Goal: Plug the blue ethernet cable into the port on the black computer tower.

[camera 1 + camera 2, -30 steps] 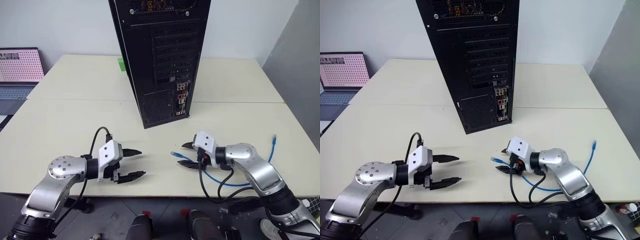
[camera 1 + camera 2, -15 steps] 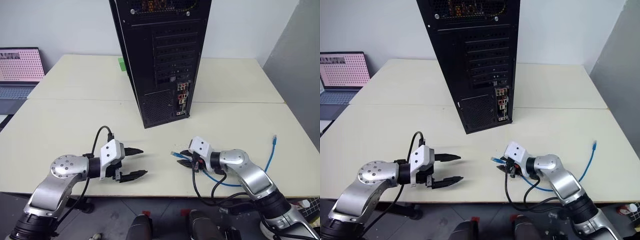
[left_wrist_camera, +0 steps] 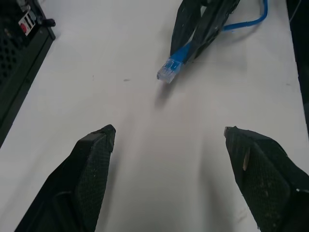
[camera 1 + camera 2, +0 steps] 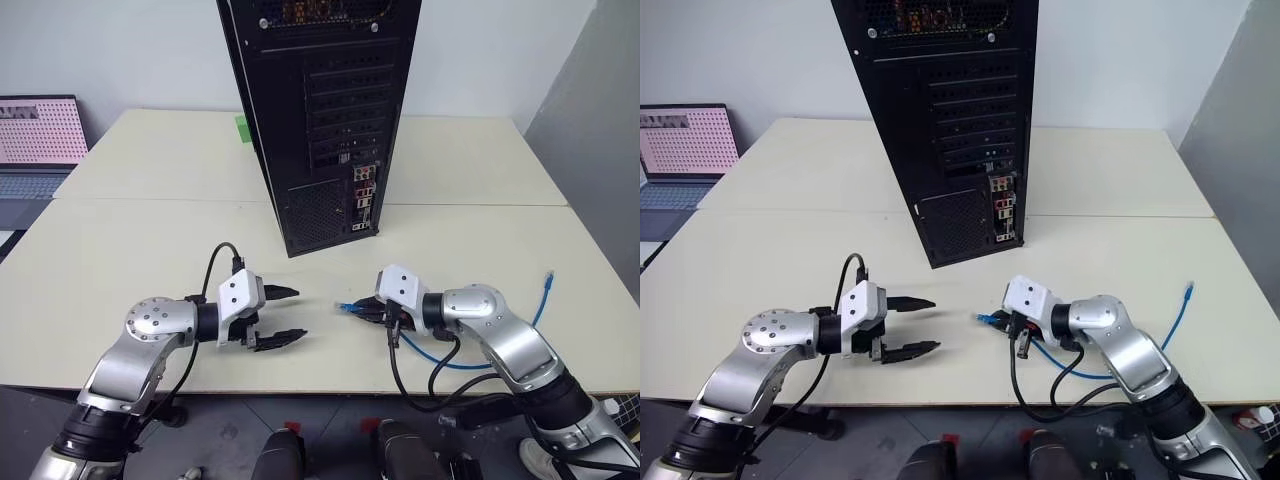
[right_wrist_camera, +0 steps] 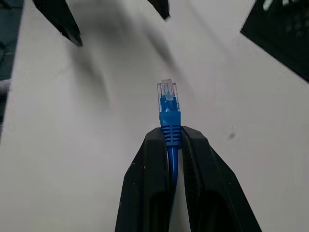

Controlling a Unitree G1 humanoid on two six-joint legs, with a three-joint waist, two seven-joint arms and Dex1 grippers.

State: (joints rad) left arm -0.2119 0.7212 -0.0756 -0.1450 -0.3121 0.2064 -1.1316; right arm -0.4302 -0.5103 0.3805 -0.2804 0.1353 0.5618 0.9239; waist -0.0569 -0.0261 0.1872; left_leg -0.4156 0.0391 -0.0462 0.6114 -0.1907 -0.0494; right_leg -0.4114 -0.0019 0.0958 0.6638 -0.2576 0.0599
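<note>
One black computer tower (image 4: 320,120) stands at upper centre of the surface (image 4: 130,240), its port (image 4: 364,196) low on the rear panel. Lower right, the right pincer (image 5: 169,133) is clamped on the blue ethernet cable (image 5: 167,111) just behind the plug. The left pincer (image 4: 285,315) stands spread, empty. The thin grip could let the plug twist and miss the socket.

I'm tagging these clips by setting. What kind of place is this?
Probably an office or lab workspace: pale tables pushed together, a black computer tower standing with its rear panel facing the robot, an open laptop off to the side, and plain walls behind.
</note>
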